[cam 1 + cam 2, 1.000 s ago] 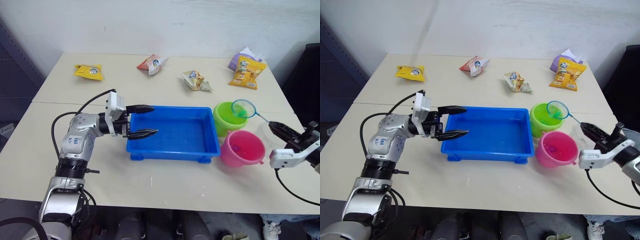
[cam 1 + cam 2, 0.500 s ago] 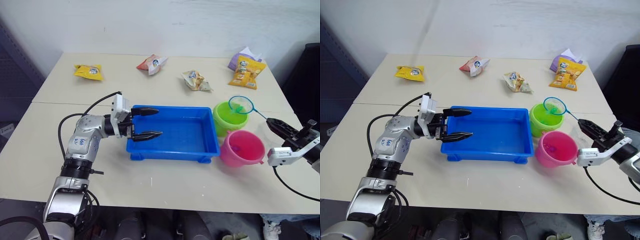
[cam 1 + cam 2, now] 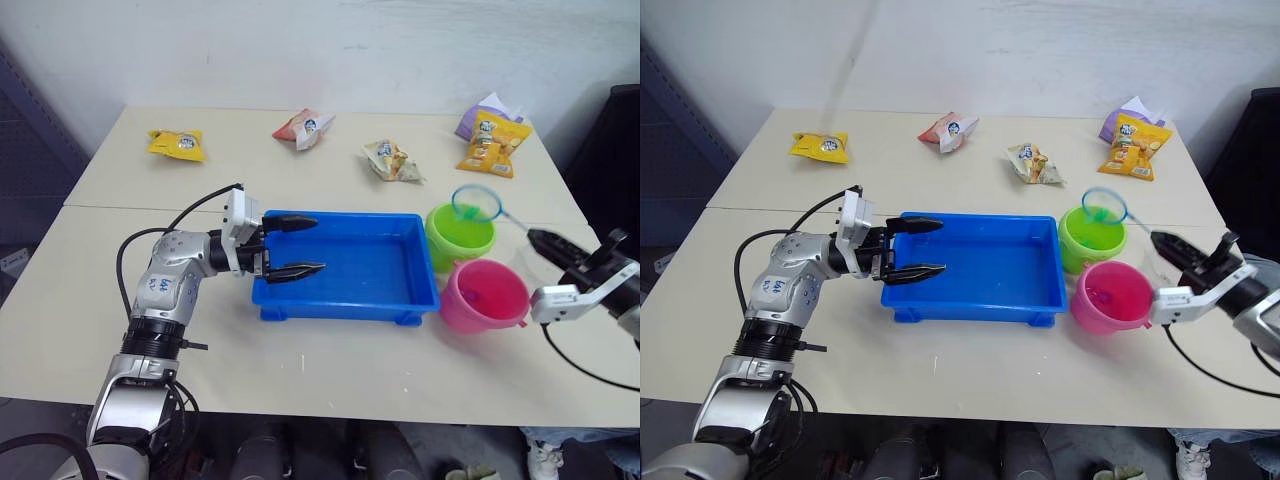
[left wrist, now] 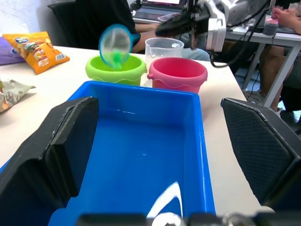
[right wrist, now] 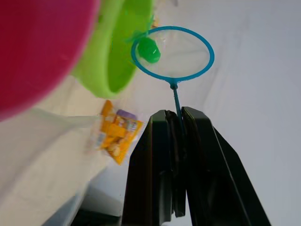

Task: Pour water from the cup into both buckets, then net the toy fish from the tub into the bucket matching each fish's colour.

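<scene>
Green fish sits in the net, whose light blue hoop hangs over the far rim of the lime green bucket. My right gripper is clamped on the net's thin light blue handle, fingers pressed together around it. The handle's long axis runs from the gripper, out at the table's right edge, up and leftward to the hoop, so the hoop is the end farthest from my wrist. Judgement: the coming move is a tip of the hoop, and it turns on the fish lying over the green bucket's mouth rather than outside the rim; from the wrist view the fish sits at the hoop edge nearest the bucket. The pink bucket stands just beside the green one, nearer me, and the clear cup stands to the right of the pair. My left gripper has its fingers apart, holding nothing, hovering over the left end of the blue tub. I see no fish left on the tub floor. The right arm alone is placed for the drop.
</scene>
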Action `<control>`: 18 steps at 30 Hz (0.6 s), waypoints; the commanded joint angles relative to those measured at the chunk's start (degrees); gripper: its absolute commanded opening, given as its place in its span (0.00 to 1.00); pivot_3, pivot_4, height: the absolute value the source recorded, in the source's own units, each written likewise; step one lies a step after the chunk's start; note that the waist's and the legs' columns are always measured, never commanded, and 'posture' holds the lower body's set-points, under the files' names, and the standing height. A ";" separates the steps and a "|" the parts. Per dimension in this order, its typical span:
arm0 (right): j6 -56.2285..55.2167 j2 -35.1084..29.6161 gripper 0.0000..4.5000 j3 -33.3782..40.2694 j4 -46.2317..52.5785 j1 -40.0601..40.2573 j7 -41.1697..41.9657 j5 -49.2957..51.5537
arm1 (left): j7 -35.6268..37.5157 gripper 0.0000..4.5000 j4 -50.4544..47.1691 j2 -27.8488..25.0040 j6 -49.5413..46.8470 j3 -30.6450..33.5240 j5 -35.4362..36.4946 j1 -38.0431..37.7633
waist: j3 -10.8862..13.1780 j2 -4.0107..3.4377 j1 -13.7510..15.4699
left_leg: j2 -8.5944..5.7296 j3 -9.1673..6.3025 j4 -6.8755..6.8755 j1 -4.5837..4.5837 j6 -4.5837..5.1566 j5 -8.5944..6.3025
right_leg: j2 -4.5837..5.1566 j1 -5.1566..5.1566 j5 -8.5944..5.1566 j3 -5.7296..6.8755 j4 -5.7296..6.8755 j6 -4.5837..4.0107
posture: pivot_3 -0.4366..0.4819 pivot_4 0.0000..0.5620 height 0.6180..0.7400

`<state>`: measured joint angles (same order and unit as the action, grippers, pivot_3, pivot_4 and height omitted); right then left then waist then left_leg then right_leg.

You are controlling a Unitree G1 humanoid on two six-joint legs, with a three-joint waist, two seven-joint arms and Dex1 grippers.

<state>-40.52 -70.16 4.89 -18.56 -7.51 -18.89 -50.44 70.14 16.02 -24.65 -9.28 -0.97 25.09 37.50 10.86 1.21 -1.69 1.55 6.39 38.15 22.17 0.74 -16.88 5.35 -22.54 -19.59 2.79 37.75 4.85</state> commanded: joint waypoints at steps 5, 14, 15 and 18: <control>3.71 0.35 0.00 2.49 3.60 1.98 1.21 1.61 | -0.40 1.00 -1.64 0.14 0.37 0.90 0.62 -0.17 | 0.00 0.00 0.11 | 0.00 0.00 0.00 0.00 -0.03 0.01 | -0.01 0.01 0.00 0.00 -0.02 0.00 | 0.48 0.27 0.98; 4.69 -1.48 0.00 7.21 6.84 3.19 1.03 3.19 | -0.88 1.00 -1.50 0.22 0.55 1.16 0.69 -0.16 | -0.01 -0.01 0.03 | 0.02 0.04 0.00 -0.01 -0.03 0.01 | -0.02 -0.01 0.00 -0.03 0.01 0.00 | 0.48 0.27 0.98; 5.01 -1.13 0.00 7.09 6.87 3.62 0.68 2.69 | -0.87 1.00 -1.44 0.20 0.53 1.10 0.65 -0.13 | -0.01 0.00 0.09 | 0.02 0.02 -0.01 -0.02 -0.03 0.01 | -0.02 0.00 0.00 -0.02 0.00 0.00 | 0.48 0.27 0.98; 6.15 1.74 0.00 2.98 4.99 3.57 1.21 0.94 | -0.88 1.00 -1.24 0.33 0.43 1.06 0.71 -0.04 | -0.02 0.04 0.11 | 0.03 0.00 0.00 -0.01 -0.03 0.00 | -0.02 0.04 0.00 0.00 -0.05 0.00 | 0.48 0.27 0.98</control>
<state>-35.29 -70.06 9.63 -12.57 -4.29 -17.74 -48.86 69.50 16.02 -24.55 -9.34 -0.91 25.13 37.46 10.84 1.25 -1.58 1.58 6.38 38.14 22.16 0.72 -16.88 5.33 -22.49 -19.59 2.80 37.70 4.85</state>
